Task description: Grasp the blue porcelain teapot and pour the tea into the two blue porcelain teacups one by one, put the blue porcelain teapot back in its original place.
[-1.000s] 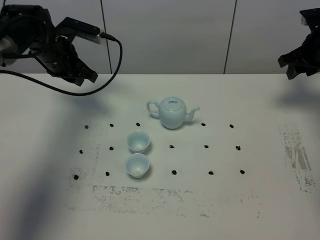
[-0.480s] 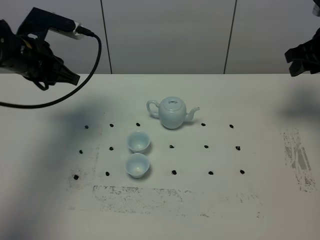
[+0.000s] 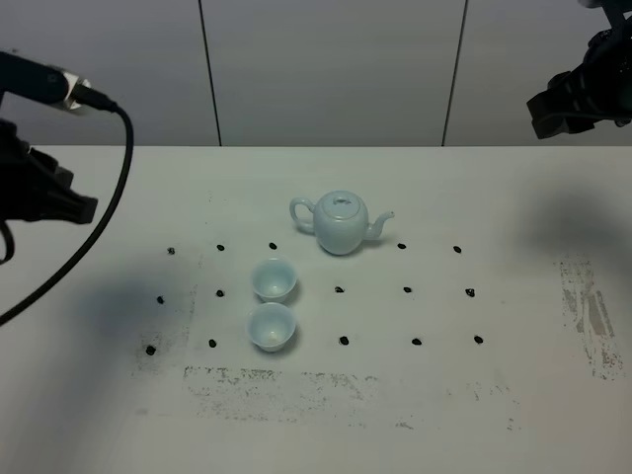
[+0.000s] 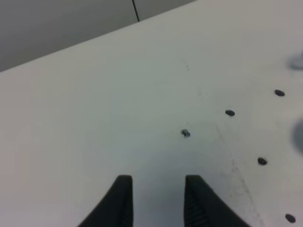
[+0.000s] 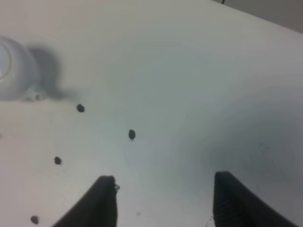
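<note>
Exterior high, one teapot, two teacups, left gripper narrowly apart, right gripper wide apart.

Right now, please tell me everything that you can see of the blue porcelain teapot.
The blue porcelain teapot is round, pale sky-blue and glossy like glazed ceramic. Its knobbed lid is on. In the high view the curved spout points right, the loop handle left. It stands upright on the white table, behind the two teacups, apart from them. Only the table touches it.
</note>
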